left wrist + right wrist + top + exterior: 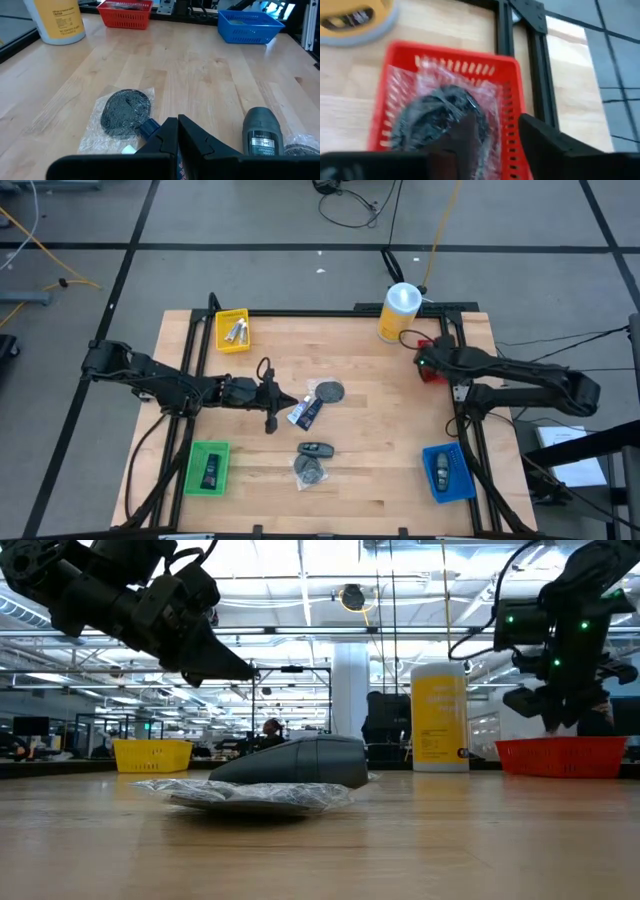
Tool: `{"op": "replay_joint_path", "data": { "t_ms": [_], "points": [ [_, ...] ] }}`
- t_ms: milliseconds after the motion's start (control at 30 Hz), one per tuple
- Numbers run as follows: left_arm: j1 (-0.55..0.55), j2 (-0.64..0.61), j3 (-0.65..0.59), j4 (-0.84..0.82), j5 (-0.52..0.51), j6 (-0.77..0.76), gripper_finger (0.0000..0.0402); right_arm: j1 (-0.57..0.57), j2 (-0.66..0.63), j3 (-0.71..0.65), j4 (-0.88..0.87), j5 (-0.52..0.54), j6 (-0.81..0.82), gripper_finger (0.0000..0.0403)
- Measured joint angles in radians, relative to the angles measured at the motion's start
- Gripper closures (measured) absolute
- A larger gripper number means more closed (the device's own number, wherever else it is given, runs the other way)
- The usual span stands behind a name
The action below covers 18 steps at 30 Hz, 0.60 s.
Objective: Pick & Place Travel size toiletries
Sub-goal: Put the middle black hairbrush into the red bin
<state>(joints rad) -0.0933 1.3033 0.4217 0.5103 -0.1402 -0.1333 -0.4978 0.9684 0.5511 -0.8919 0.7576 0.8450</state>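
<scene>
Yellow canister (56,20) label text unreadable; black pack (263,135) label illegible.

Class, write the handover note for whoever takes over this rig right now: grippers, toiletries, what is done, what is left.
Left gripper: jaws shut, raised over the white tube at mid-table.
Right gripper: jaws open, above the red tray.
Done: one wrapped disc in the red tray, tubes in the yellow tray, a black pack in the green tray, one item in the blue tray.
Left on the table: the white tube, a dark blue tube, two wrapped discs, one dark grey roll-on deodorant.
</scene>
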Motion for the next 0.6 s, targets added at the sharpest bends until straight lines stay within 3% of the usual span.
{"op": "replay_joint_path", "data": {
  "t_ms": [100, 200, 500, 600],
  "points": [
    [0.0, 0.0, 0.0, 0.009, 0.0, 0.004, 0.0392, 0.002, -0.026, 0.001, 0.08, -0.042, -0.052, 0.0232],
    [0.0, 0.0, 0.0, 0.018, 0.0, 0.003, 0.0392, -0.001, -0.024, 0.001, 0.196, -0.153, -0.143, 0.0239],
    [-0.013, 0.0, 0.0, 0.016, -0.002, -0.002, 0.0392, -0.087, 0.052, -0.114, 0.463, -0.308, -0.252, 0.0385],
    [-0.013, 0.0, 0.0, 0.016, -0.001, -0.001, 0.0392, -0.103, 0.055, -0.129, 0.474, -0.31, -0.246, 0.0391]
  ]
}}
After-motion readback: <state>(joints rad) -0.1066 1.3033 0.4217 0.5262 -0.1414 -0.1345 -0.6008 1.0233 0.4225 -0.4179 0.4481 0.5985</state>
